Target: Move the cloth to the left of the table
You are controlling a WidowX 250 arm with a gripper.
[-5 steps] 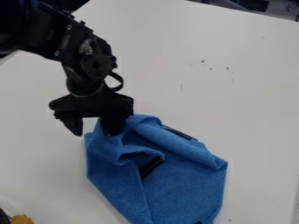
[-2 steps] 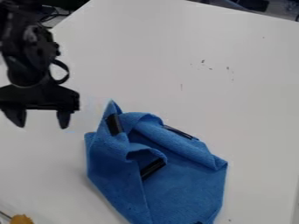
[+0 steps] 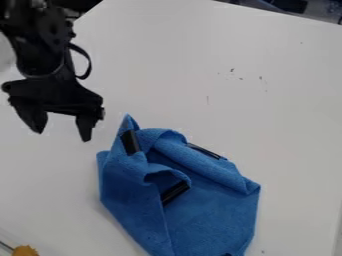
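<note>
One gripper (image 3: 62,134), black, hangs at the upper left of the view, tips down. Two fingers (image 3: 86,127), spread well apart, pale tabletop visible in the gap between them. One cloth (image 3: 214,215), blue, lies crumpled on one white table (image 3: 280,125), in the lower middle of the view, its near end running to the bottom edge. Gripper and cloth apart; the gripper sits near the cloth's upper left side.

Cloth: one pointed peak (image 3: 129,121) rises at its upper left corner, nearest the gripper. One thick fold (image 3: 194,162) slants down toward the right-hand corner; a smaller fold curls over the middle. Black patches, four counted: one just below the peak, one by the middle fold, one narrow strip along the upper right edge, one sliver at the bottom edge of the view.

Lower left corner of the view: one yellow-orange object (image 3: 25,251), partly cut off, one thin dark rod (image 3: 6,246) beside it. Kind of object cannot be told. Several small dark marks (image 3: 232,70) on the tabletop, upper right of the cloth.
</note>
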